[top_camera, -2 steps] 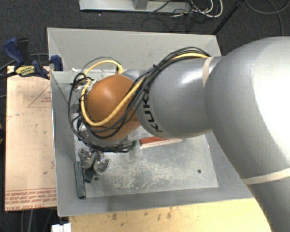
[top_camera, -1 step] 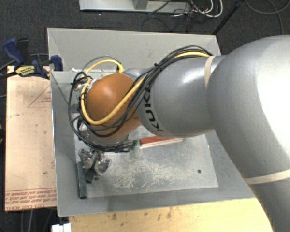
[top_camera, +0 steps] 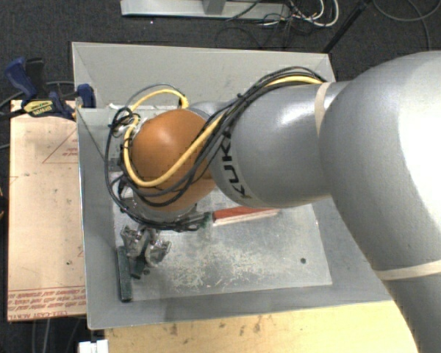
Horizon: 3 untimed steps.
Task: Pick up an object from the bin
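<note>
1. At the left front of the bin [top_camera: 279, 263], a long dark green bar [top_camera: 124, 282] lies flat on the floor, close along the left wall. It is the thing nearest the tool, so I judge it the likeliest one to be picked.
2. The tool [top_camera: 142, 248] hangs low, just beside the bar's upper end and partly over it. Whether it is released, clenched or grasping anything, I cannot tell: its metal parts blur into one cluster there. Touching or just apart is likewise unclear.
3. Above the tool sits the wrist's orange cover [top_camera: 165, 145], wrapped by yellow and black cables. It points steeply down, which suits a reach to the bin floor from overhead.
4. Right of the tool, a slim red stick [top_camera: 246, 214] with a greenish left end lies flat, half under the arm and apart from the bar.
5. The grey arm [top_camera: 294, 145] crosses in from the right, hiding much of the bin's back part.
</note>
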{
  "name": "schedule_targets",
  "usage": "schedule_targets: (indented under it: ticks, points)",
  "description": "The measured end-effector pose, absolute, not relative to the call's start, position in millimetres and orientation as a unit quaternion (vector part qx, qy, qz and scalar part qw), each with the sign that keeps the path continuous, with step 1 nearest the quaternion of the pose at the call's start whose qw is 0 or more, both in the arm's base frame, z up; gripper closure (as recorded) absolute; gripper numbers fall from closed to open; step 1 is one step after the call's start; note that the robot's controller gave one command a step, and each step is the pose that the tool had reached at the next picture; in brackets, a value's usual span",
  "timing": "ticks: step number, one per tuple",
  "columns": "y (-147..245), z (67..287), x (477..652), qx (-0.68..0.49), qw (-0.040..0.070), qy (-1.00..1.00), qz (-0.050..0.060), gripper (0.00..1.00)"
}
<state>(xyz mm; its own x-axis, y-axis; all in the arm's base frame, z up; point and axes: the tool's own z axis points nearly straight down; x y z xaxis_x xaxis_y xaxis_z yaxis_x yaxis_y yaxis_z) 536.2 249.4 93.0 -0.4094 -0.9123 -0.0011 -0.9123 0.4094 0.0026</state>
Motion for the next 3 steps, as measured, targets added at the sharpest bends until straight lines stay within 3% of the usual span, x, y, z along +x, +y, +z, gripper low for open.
schedule_targets:
  ticks: [3]
  points:
    - [250,141,536.6,0.543,-0.001,-0.840,-0.001,1.00]
